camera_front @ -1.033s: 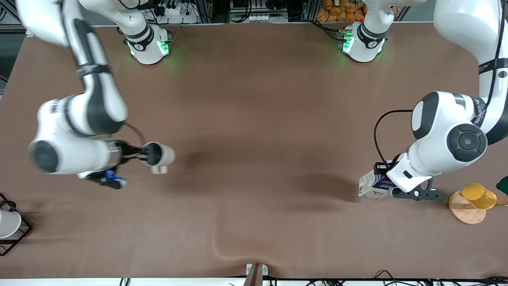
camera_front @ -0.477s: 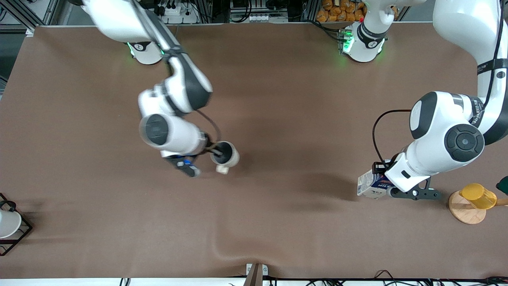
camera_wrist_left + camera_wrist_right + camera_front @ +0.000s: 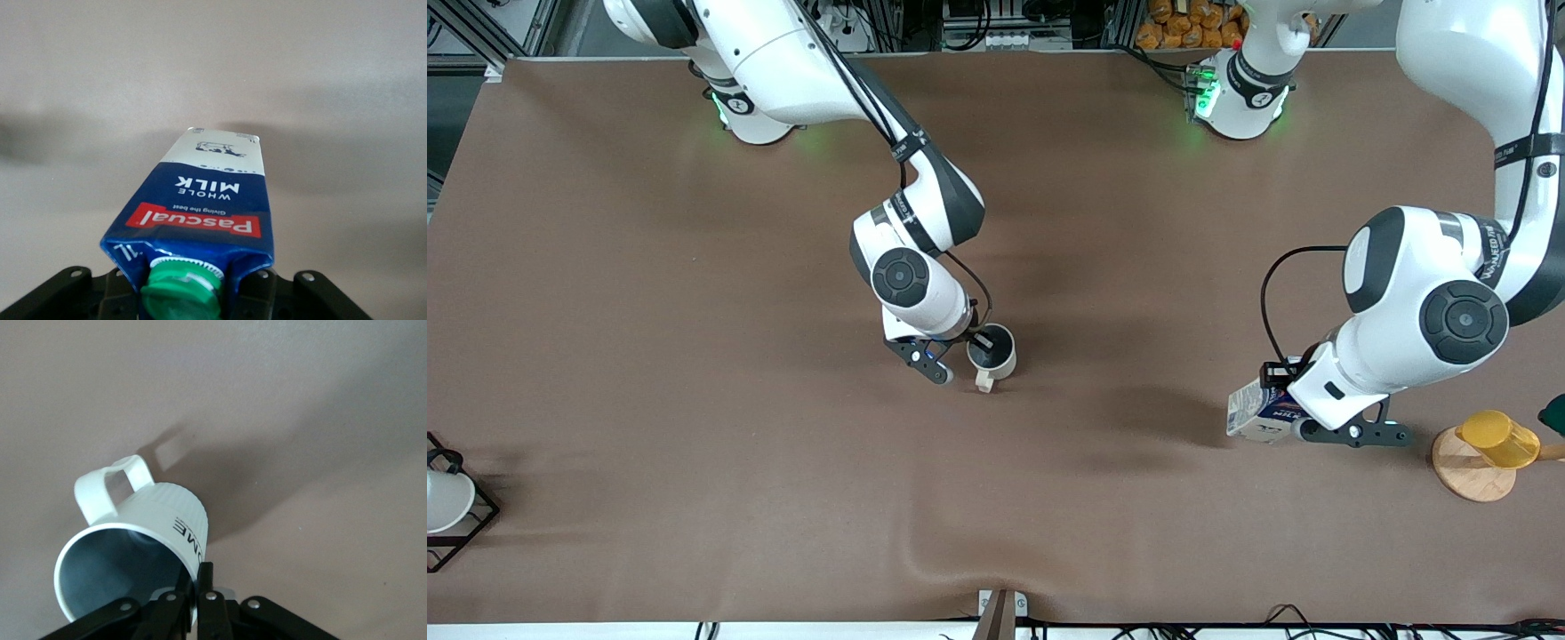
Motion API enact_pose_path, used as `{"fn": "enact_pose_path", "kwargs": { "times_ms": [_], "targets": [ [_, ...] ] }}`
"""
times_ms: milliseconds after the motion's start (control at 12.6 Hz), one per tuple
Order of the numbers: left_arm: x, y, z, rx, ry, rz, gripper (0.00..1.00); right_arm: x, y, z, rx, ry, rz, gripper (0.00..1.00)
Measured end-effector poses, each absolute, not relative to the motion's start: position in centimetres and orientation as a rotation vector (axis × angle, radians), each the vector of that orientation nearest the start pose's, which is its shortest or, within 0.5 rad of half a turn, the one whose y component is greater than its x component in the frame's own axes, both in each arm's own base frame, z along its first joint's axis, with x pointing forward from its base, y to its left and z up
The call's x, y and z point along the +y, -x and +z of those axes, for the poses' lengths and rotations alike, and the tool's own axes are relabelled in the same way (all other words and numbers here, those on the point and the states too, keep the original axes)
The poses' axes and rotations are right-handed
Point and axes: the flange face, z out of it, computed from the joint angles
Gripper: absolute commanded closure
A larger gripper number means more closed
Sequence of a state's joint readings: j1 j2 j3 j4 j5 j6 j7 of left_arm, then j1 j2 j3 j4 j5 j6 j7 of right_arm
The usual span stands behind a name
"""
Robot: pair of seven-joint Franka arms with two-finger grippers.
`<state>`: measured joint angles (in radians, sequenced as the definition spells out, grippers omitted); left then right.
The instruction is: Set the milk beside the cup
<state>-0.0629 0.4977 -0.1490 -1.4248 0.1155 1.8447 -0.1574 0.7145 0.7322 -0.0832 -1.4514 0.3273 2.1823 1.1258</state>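
Gripping the milk [image 3: 212, 200], left gripper [image 3: 1294, 425] fingers pinch its top.

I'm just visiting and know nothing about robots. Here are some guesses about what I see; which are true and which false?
1. The right gripper grips the cup by its rim. True.
2. The milk stands right beside the cup. False: it is apart, held by the left gripper toward the left arm's end of the table.
3. The milk has a green cap. True.
4. The yellow cup is upside down on the black wire rack. False: it sits on the wooden disc.
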Motion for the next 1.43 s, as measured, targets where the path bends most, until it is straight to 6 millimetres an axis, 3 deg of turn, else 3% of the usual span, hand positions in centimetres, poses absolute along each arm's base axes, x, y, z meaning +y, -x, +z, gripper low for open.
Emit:
{"fn": "enact_pose_path", "kwargs": {
  "times_ms": [238, 397, 477, 636, 874, 1033, 1192, 1272, 1430],
  "targets": [
    [-12.7, -67.8, 40.4, 0.081, 3.084, 0.122, 1.0, 44.1, -57.7, 26.2, 0.98, 2.834, 0.236, 0.0],
    [-15.1, -66.7, 40.0, 0.012, 3.069, 0.186, 1.0, 42.7, -59.2, 29.5, 0.998, 2.871, 0.334, 0.0],
    [-17.1, -65.9, 39.9, -0.014, 3.056, 0.219, 1.0, 40.6, -60.7, 32.2, 1.018, 2.877, 0.386, 0.0],
    [-21.7, -63.9, 39.8, -0.075, 3.02, 0.278, 1.0, 34.5, -63.8, 37.0, 0.947, 2.886, 0.439, 0.0],
    [-29.7, -59.5, 40.4, -0.164, 2.975, 0.34, 1.0, 24.0, -66.7, 41.9, 0.605, 2.952, 0.415, 0.0],
    [-35.7, -55.8, 40.8, -0.188, 2.975, 0.352, 1.0, 13.2, -68.3, 42.6, 0.376, 2.969, 0.456, 0.0],
    [-41.0, -52.2, 41.4, -0.183, 2.998, 0.382, 1.0, 2.4, -69.0, 41.7, 0.175, 2.995, 0.455, 0.0],
    [-43.6, -50.4, 41.6, -0.167, 3.014, 0.397, 1.0, -1.5, -69.0, 41.4, 0.108, 2.99, 0.452, 0.0],
    [-48.7, -47.3, 41.1, -0.149, 3.045, 0.387, 1.0, -6.0, -68.7, 41.5, 0.064, 2.976, 0.433, 0.0]
  ]
}}
